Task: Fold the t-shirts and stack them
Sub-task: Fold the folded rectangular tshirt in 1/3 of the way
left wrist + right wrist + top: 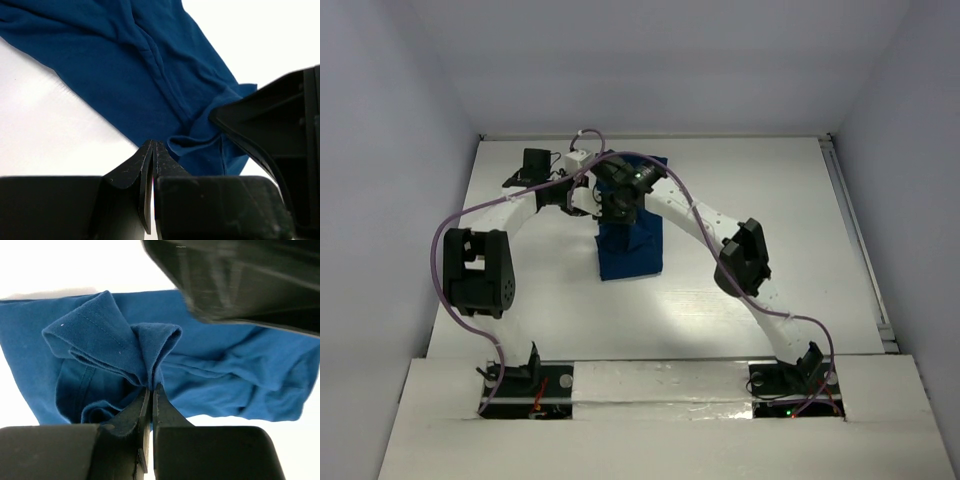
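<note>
The dark blue t-shirt (632, 250) lies as a narrow folded strip in the middle of the table, with no print showing. My right gripper (151, 386) is shut on a bunched fold of the t-shirt (100, 340) near the strip's middle and lifts it a little; it is over that part in the top view (617, 208). My left gripper (153, 144) is shut with its tips at the edge of the t-shirt (125, 75), and no cloth shows between the jaws. It sits just left of the right gripper in the top view (582, 198).
The right gripper's black body (280, 150) fills the right side of the left wrist view, close to my left fingers. The left gripper's body (240, 280) looms at the top of the right wrist view. White table (770, 220) surrounds the shirt, with walls on three sides.
</note>
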`<action>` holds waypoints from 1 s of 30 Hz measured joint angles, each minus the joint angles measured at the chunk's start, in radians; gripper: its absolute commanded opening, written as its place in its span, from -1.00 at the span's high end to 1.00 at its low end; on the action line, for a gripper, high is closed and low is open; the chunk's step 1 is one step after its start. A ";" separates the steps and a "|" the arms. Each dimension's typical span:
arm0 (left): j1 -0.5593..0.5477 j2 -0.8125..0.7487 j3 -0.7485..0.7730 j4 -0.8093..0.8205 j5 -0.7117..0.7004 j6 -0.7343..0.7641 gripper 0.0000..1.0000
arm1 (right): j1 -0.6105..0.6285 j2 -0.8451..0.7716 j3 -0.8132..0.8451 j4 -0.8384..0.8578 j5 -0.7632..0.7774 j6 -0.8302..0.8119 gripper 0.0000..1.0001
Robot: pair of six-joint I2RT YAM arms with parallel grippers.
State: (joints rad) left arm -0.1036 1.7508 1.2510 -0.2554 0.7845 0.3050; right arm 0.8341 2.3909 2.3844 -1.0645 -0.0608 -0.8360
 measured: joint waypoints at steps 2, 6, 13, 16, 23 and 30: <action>0.000 0.000 0.000 0.003 -0.003 -0.001 1.00 | -0.008 0.012 0.031 -0.003 0.003 -0.011 1.00; -0.002 0.000 0.000 0.005 -0.008 -0.006 1.00 | -0.019 0.025 0.066 -0.002 0.013 -0.031 1.00; 0.001 0.000 0.000 0.004 -0.032 -0.010 1.00 | -0.024 0.026 0.064 0.001 0.014 -0.034 1.00; 0.008 -0.006 0.000 -0.005 -0.056 -0.013 1.00 | -0.024 0.026 0.050 0.024 0.016 -0.033 1.00; 0.110 -0.095 0.003 -0.014 -0.089 -0.070 1.00 | -0.014 -0.010 -0.019 0.168 -0.013 -0.011 1.00; 0.273 0.022 0.441 -0.101 -0.062 -0.129 1.00 | -0.137 -0.095 -0.251 0.115 0.056 0.065 1.00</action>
State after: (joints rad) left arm 0.1696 1.7729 1.6917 -0.3569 0.7223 0.1757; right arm 0.6975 2.2963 2.1334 -0.9497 -0.0044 -0.7708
